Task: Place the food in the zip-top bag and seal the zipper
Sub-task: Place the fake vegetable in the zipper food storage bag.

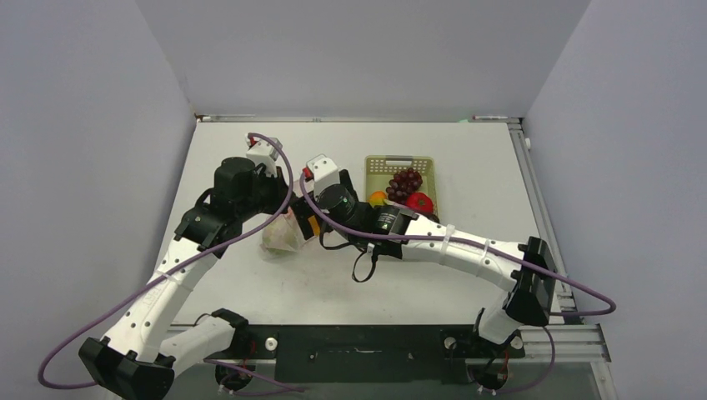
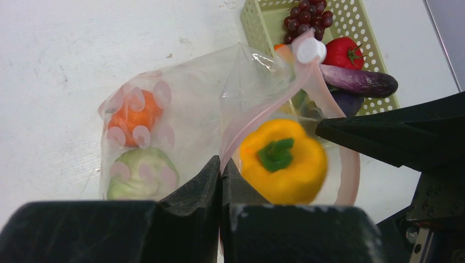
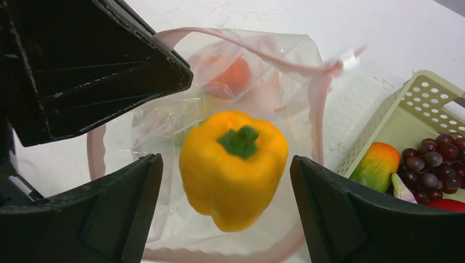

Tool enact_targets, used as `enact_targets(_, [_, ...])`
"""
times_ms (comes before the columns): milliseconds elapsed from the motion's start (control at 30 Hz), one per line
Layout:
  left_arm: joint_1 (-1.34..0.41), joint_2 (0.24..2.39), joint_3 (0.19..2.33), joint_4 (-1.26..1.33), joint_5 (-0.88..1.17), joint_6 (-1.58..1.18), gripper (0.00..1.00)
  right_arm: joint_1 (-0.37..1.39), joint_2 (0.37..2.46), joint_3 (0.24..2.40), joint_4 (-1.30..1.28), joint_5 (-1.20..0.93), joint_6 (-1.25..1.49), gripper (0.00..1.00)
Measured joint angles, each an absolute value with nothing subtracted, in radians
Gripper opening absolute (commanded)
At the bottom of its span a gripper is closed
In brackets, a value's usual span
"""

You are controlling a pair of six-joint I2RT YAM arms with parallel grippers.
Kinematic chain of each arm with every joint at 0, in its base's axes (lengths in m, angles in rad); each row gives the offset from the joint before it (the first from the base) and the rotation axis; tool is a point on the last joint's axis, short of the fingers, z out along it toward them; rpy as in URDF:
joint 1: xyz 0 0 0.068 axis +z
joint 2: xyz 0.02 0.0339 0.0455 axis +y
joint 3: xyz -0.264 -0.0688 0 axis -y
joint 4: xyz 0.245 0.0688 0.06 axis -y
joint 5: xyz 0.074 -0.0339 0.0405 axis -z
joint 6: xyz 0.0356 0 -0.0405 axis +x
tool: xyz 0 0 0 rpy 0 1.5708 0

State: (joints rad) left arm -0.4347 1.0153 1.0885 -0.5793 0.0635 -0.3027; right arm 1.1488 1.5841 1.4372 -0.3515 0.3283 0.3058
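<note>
Left gripper fingers fill the bottom of the left wrist view. The jaws are fully closed, pinching the mouth edge of the zip-top bag at the zipper. The pinched edge is raised, so the mouth stands open as a wide pink loop. A white slider tab sits at the far end of the strip.

Right gripper is positioned over the bag mouth with its jaws wide apart. A yellow pepper lies between the two fingers, with a visible gap on each side. Neither finger touches it. The pepper is inside the loop of the zipper, and its outline is slightly blurred in the left wrist view.

Contents already inside the bag:
- an orange piece, toward the closed end;
- a pale green piece, just beside the orange one.

Items in the pale green basket, which stands beside the bag on the white table:
- dark purple grapes;
- a red tomato;
- a purple eggplant, lying across the near rim;
- an orange-green fruit.
</note>
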Motion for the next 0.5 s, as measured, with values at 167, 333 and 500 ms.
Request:
enact_targets(167, [-0.435,1.015,1.088,-0.579,0.064,-0.303,0.0,1.149,1.605,1.437,-0.352,0.327,0.307,0.92])
enact_targets(333, [-0.435,1.015,1.088,-0.579,0.064,-0.303,0.0,1.149,1.614,1.437,-0.352,0.327,0.31,0.9])
enact_targets(500, [-0.435,1.015,1.086,-0.579,0.064,-0.303,0.0,1.149,1.614,1.437,-0.351,0.327,0.31,0.9])
